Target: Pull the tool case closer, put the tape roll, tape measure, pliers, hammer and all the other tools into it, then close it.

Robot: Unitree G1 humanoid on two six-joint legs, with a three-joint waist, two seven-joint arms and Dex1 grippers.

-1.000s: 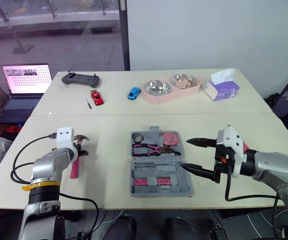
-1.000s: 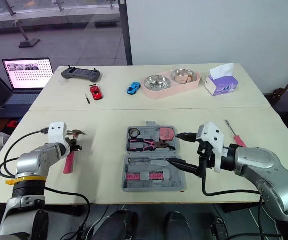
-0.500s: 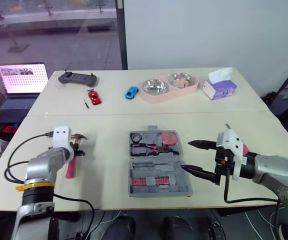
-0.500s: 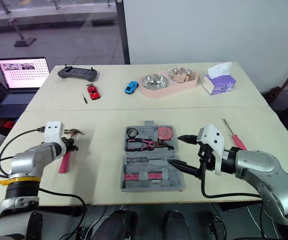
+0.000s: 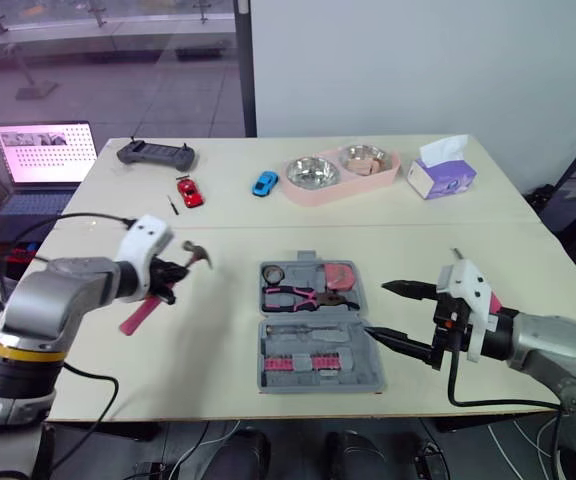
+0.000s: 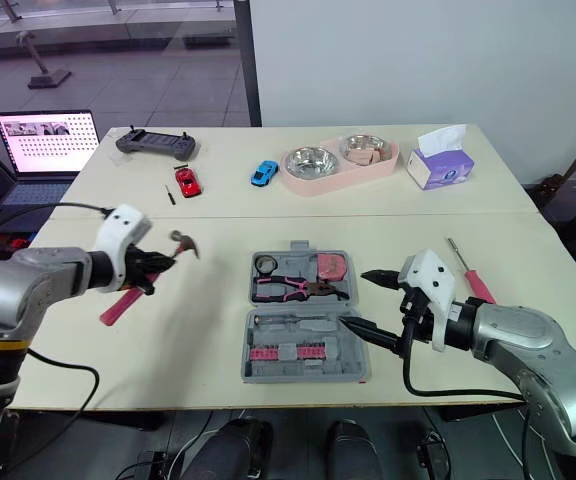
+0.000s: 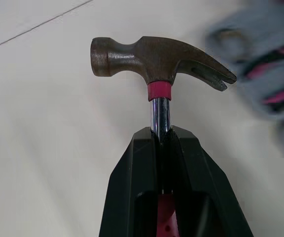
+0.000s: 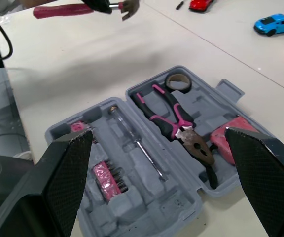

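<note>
Hovering over the window-side cream table, left jaws clamp the hammer, right jaws gape

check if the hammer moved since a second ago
Yes. The hammer, held in the left gripper, has lifted off the table and swung nearer the case.

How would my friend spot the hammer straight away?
Find the long cream table, then look left of the open grey tool case. The left claw holds the hammer there; its rusty-brown head and long pink handle set it apart.
</note>
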